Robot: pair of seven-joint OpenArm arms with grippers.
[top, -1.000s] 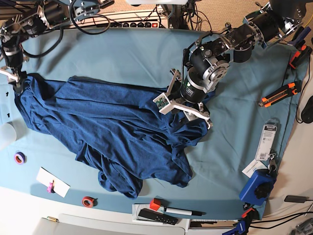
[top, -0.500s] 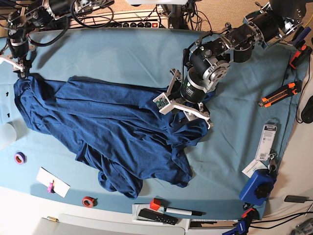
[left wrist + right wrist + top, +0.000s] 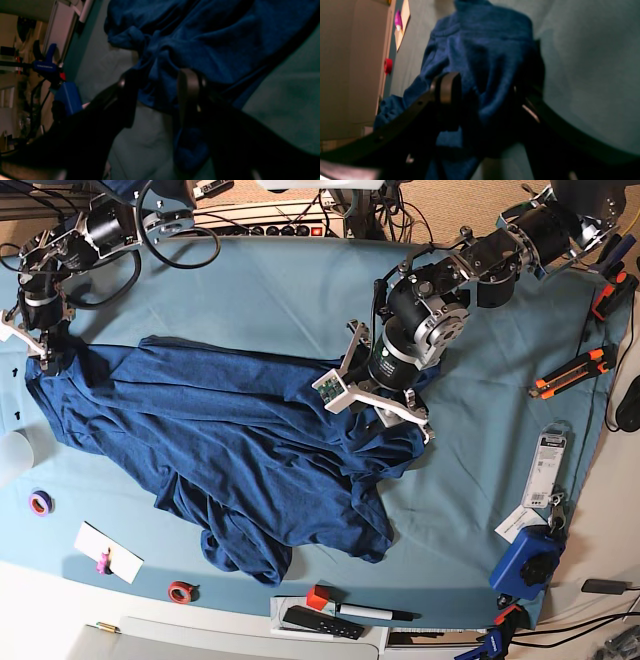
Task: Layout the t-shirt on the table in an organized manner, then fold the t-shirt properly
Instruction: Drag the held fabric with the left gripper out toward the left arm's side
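The navy t-shirt point(image 3: 240, 450) lies crumpled across the middle of the teal worktop point(image 3: 250, 290), stretched from its far-left corner to a bunched fold on the right, with a loose lobe sagging toward the front edge. It is soft, light knit — it drapes, wrinkles and drags on the cloth cover rather than sliding, so it likely follows a pull only where it is pinched and bunches elsewhere.

The right end effector point(image 3: 482, 100) is closing on a fold of the shirt at its left corner; fabric fills the gap between the fingers in the wrist view. The left end effector point(image 3: 160, 97) hovers part open and empty over the shirt's right edge, well above the worktop.

Better holds, I judge, are hems, shoulder seams or sleeve edges, taken well apart and drawn gently outward — a mid-panel pinch would only lift a tent of fabric.
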